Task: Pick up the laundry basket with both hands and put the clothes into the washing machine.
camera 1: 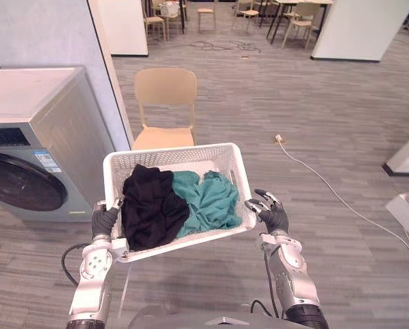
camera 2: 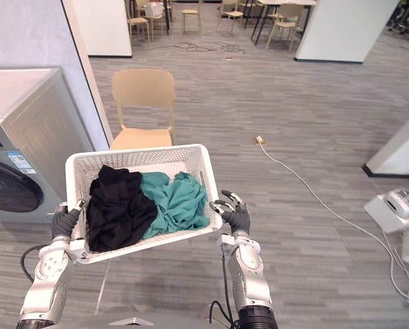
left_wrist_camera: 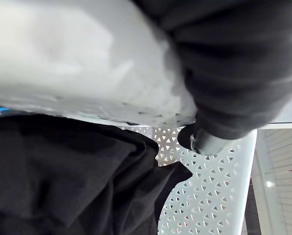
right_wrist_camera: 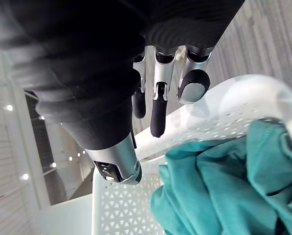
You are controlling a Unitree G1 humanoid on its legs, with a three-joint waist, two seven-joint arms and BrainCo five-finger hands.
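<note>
While the white laundry basket (camera 1: 190, 156) of black and teal clothes (camera 1: 183, 202) hangs near the washing machine (camera 1: 33, 151), the left hand (camera 1: 104, 221) curls round its left rim; the right hand (camera 1: 271, 214) rests loosely spread fingers against its right rim.

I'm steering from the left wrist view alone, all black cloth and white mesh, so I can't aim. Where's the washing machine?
Observer: The washing machine stands to the robot's left of the laundry basket, its round door shut.
Operator: What's the right hand doing?
Observer: The right hand rests against the basket's right side, fingers fairly straight.
Operator: Anything straight ahead?
Observer: A beige chair stands just beyond the basket.
</note>
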